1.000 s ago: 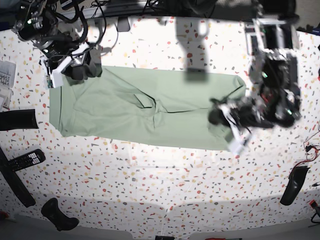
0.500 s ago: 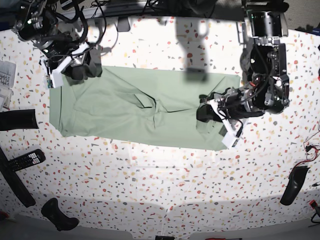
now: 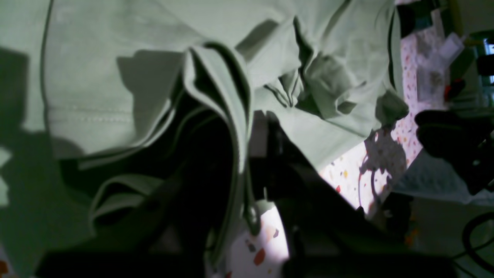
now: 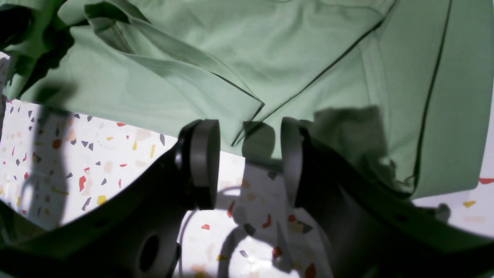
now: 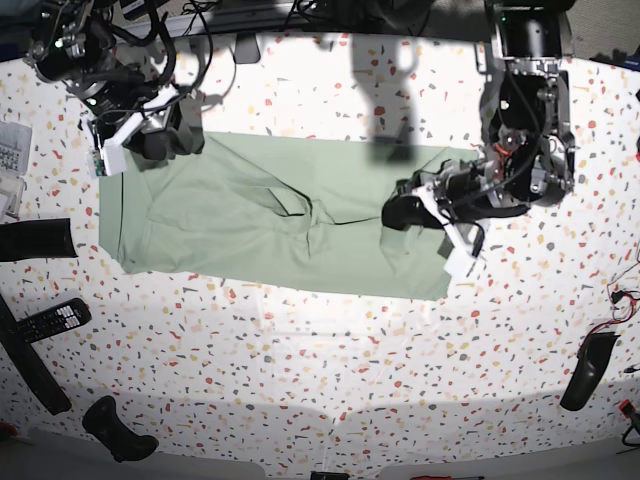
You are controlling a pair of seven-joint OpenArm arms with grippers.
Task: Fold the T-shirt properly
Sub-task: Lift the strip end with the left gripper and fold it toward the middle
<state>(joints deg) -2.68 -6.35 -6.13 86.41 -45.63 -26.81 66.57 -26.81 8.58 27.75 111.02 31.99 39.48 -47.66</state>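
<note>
Terrazzo tabletop (image 5: pixel 330 340) with T-shirt (image 5: pixel 250 215) and scattered gear

White tabletop with coloured speckles, wrinkled near the front edge. The pale green T-shirt lies spread across the middle, long side running left-right, creased at the centre, its right end bunched up off the surface. Left edge: a dark remote (image 5: pixel 52 318) beside a long black bar (image 5: pixel 28 360), a black cylinder-like thing (image 5: pixel 35 240) above them, a printed paper (image 5: pixel 10 160) further up. Front left: a black handle-shaped item (image 5: pixel 115 428). Right edge: a black oblong object (image 5: pixel 587 368), thin wires (image 5: pixel 622 298) just above it. Wrist views show speckled surface (image 4: pixel 96 162) directly beside the shirt hem.
</note>
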